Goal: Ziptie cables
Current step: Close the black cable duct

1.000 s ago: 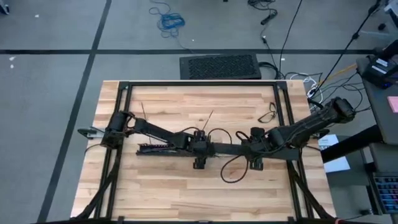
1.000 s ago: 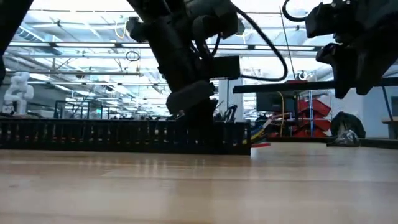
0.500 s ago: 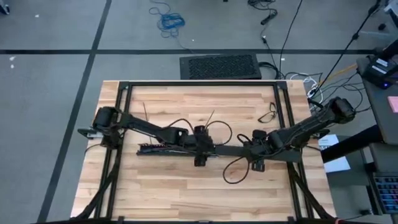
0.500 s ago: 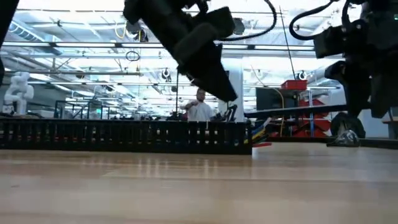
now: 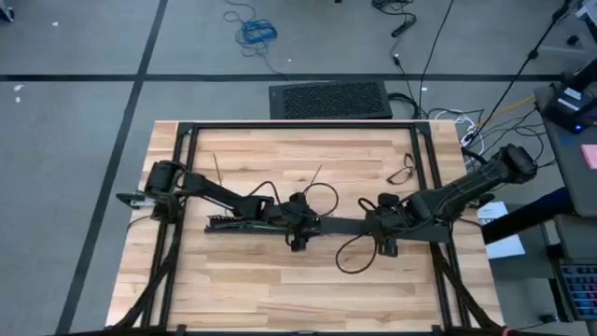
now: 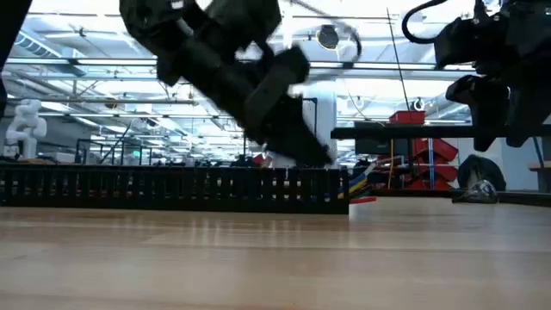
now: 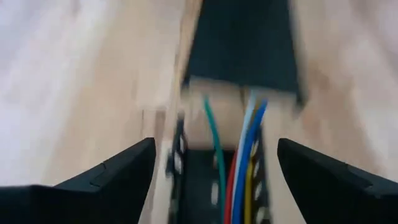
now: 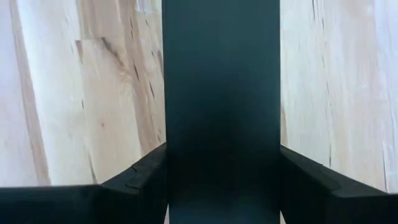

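The cables (image 7: 244,167), green, red, blue and yellow wires, lie inside a long black slotted bar (image 5: 244,222) resting flat on the table; their ends (image 6: 363,182) poke out of its right end. My left gripper (image 7: 216,143) hangs open over that end (image 5: 298,224), one finger on each side and clear of it. My right gripper (image 8: 222,149) is shut on a flat black bar (image 5: 343,225) right of the slotted one. Thin dark zipties lie on the far part of the table: two straight ones (image 5: 216,168) (image 5: 315,175) and a looped one (image 5: 401,172). My right gripper pinches the flat black bar by its two long edges (image 8: 166,163) between its two fingers, which lie across the bar and come from above. The bar (image 6: 403,131) hangs level, clear of the table and higher than the top of the slotted bar.
Black frame rails (image 5: 298,127) run around the wooden table top. Loops of the arms' own black cable hang over the table (image 5: 353,257) (image 5: 324,196). Bare wood lies along the near edge (image 5: 298,289). A black mat (image 5: 328,99) lies on the floor beyond the far edge.
My left gripper has risen off the slotted bar, then tipped and come down again over the bar's right end, still moving. The flat bar in my right gripper has dipped and come up again, now about level.
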